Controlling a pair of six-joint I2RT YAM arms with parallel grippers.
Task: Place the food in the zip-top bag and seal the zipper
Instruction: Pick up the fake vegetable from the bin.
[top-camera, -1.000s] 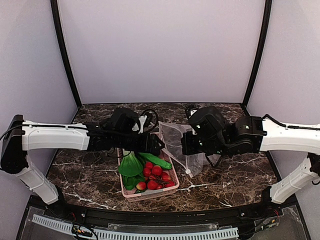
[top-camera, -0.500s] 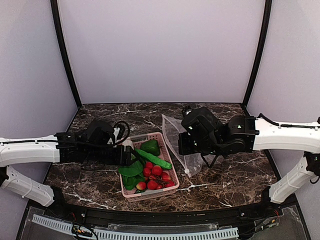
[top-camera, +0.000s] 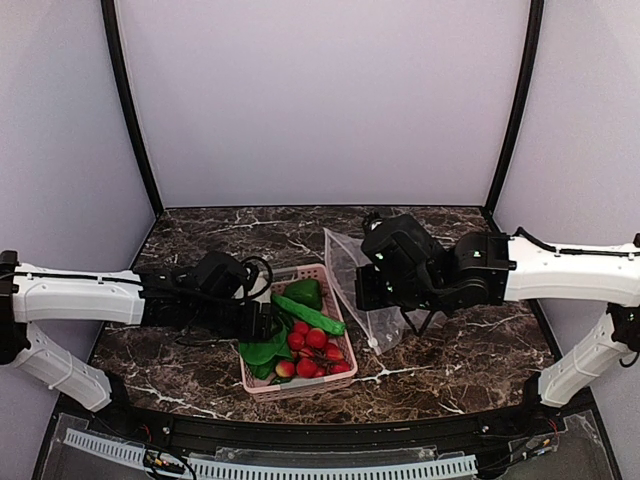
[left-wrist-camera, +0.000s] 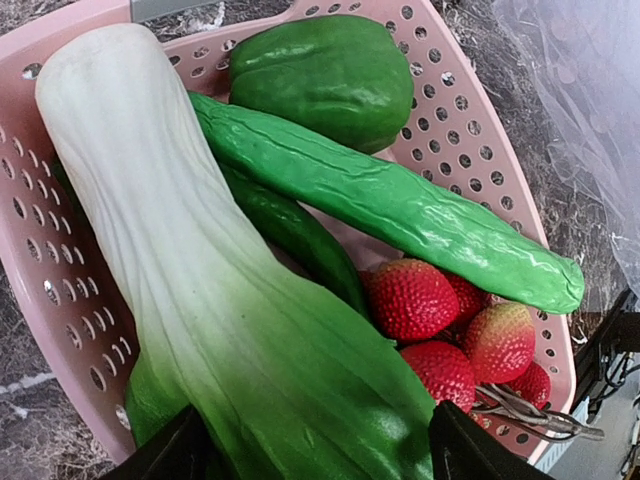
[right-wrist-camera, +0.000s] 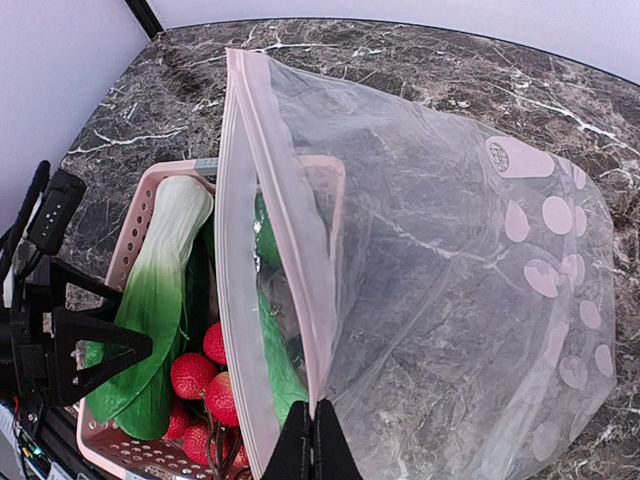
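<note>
Left wrist view finds all the food in the pink perforated basket (left-wrist-camera: 470, 150): a smooth bok choy (left-wrist-camera: 200, 300) with a white stalk, a glossy green pepper (left-wrist-camera: 320, 75), a knobbly cucumber (left-wrist-camera: 380, 200) and bumpy strawberries (left-wrist-camera: 410, 300). Nothing is bagged, so loading and sealing remain. The left tool (left-wrist-camera: 315, 455) has its fingers apart astride the bok choy's leafy end. Just right of the basket, the right tool (right-wrist-camera: 312, 445) is pinched together on the pale zipper (right-wrist-camera: 285, 230), holding the clear, floppy zip-top bag (right-wrist-camera: 450, 300) open above the marbled worktop (right-wrist-camera: 400, 60). The bag appears empty, though its film is hazy.
</note>
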